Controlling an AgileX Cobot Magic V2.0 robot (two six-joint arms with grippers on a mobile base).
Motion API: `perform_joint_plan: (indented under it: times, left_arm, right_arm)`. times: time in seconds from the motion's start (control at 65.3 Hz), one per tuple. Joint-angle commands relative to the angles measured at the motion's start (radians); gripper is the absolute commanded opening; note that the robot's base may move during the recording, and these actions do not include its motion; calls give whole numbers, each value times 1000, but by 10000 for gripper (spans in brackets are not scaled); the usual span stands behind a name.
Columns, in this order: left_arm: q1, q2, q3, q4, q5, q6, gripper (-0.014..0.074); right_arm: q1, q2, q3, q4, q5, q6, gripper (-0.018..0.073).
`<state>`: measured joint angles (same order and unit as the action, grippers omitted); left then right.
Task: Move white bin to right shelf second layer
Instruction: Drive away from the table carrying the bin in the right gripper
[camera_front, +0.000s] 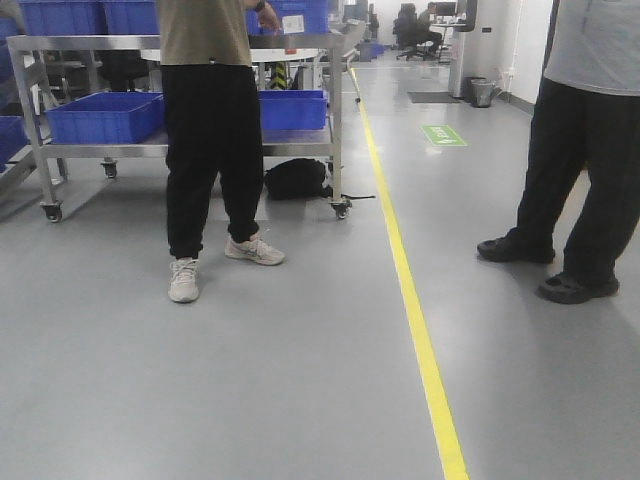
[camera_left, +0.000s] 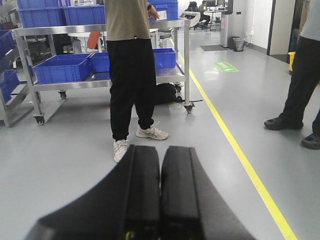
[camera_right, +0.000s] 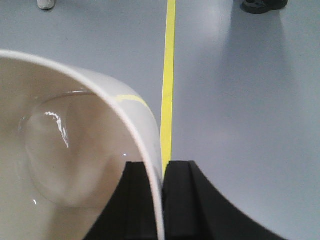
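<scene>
The grey floor (camera_front: 250, 380) bears a yellow line (camera_front: 420, 330) and a green marking (camera_front: 443, 135); a wheeled steel rack (camera_front: 337, 120) stands on it (blue crates (camera_front: 100, 117) on its lower level), a black bag (camera_front: 296, 178) lying beneath near a castor

Glossy cream-white bin (camera_right: 75, 150), grey floor (camera_front: 250, 380) with yellow line (camera_front: 417, 330), blue crates (camera_front: 100, 115), green floor sign (camera_front: 443, 135), black bag (camera_front: 296, 178)

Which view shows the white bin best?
The right wrist view. The bin fills its left side, with its wall pinched in the right gripper. The front view and the left wrist view show no bin, only floor, a cart and people.
</scene>
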<state>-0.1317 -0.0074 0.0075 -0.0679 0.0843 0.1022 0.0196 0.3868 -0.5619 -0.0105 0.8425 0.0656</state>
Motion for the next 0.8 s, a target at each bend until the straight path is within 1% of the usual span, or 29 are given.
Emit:
perform_joint_plan:
  times: [0.0, 0.781]
  left_arm:
    - [-5, -14, 37, -6, -84, -3, 85]
    - [-5, -14, 37, -6, -84, -3, 85]
  right_arm:
    - [2, 7, -30, 1, -86, -4, 53]
    - [2, 7, -30, 1, -86, -4, 53]
